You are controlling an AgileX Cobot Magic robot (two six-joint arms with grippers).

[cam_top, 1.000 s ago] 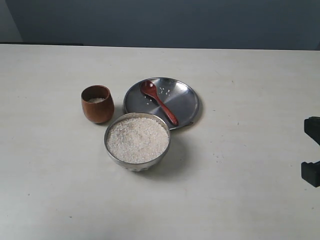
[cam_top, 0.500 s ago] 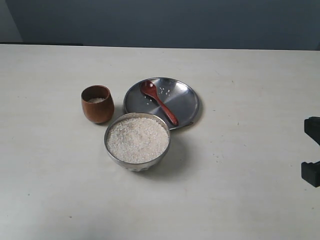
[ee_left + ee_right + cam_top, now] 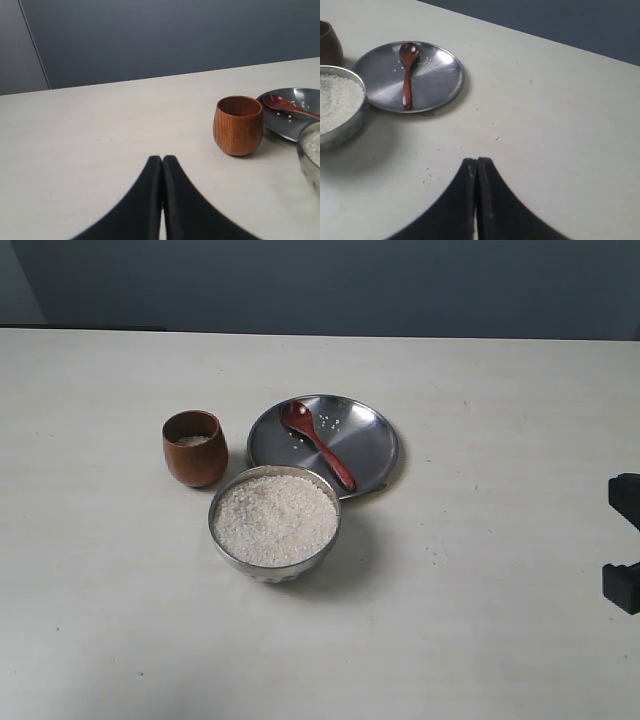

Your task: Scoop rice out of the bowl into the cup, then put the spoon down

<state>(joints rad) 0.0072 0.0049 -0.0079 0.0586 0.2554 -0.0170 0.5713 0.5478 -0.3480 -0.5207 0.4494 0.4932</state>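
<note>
While the spoon (image 3: 318,443) lies on the steel plate (image 3: 370,435), behind the bowl (image 3: 272,568) of rice (image 3: 275,520) with the cup (image 3: 195,450) just beside, the left gripper (image 3: 162,159) and right gripper (image 3: 476,161) sit pinched together, empty.

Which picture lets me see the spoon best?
The right wrist view: the whole spoon lies plainly on the plate. The exterior view shows it whole too, smaller. The left wrist view cuts off its handle.
</note>
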